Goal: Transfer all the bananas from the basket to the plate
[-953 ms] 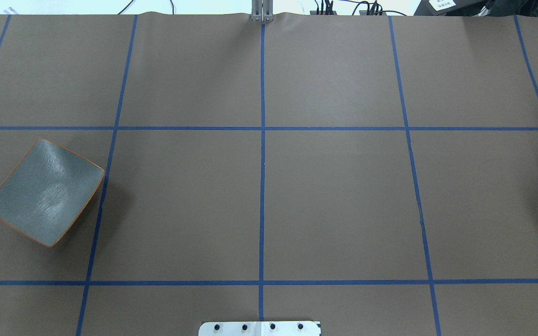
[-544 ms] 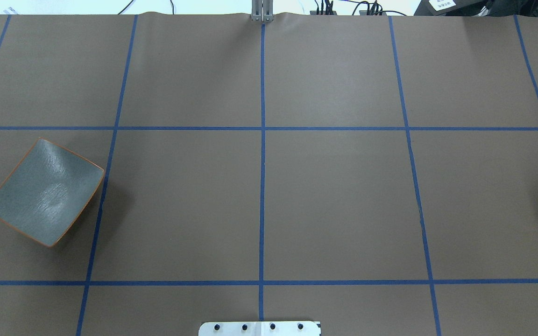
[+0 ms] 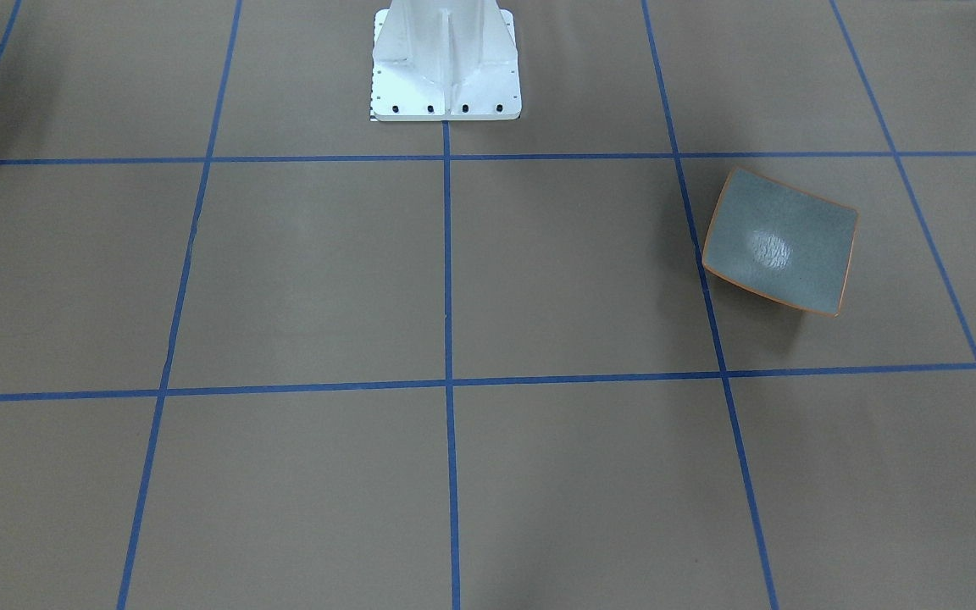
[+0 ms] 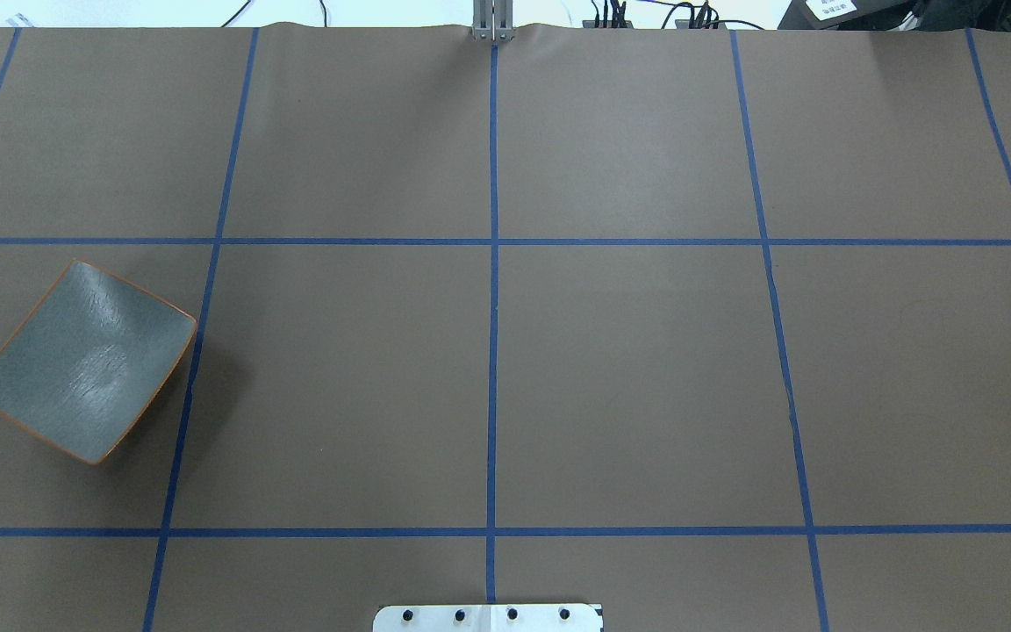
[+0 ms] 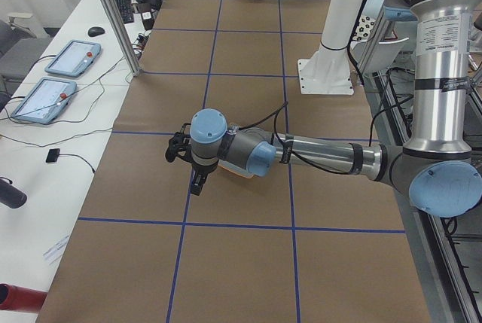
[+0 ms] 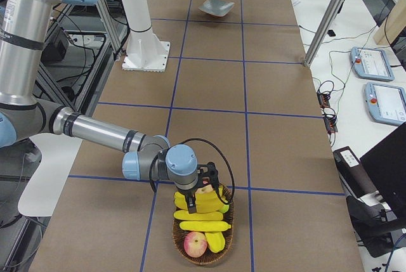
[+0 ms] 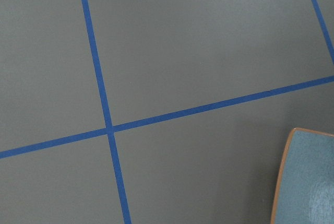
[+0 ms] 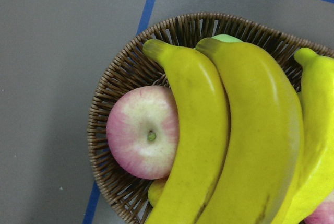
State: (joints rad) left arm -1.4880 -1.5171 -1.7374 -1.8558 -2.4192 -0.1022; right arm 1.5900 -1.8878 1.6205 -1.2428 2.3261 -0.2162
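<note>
Honestly, this grab belongs to the right gripper [image 6: 207, 187]
Directly under it sit the bananas [image 8: 219, 130], side by side lengthwise across the basket [image 8: 112, 91] at the tabletop's [image 4: 628, 377] right end. Way off at the left end, the left gripper [image 5: 184, 163] hovers by the plate [image 4: 84, 360]. Open or closed? Open, both of them.

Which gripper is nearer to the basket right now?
Right. The right gripper hangs just over the basket, above its bananas; the left gripper is at the table's other end, near the plate.
</note>
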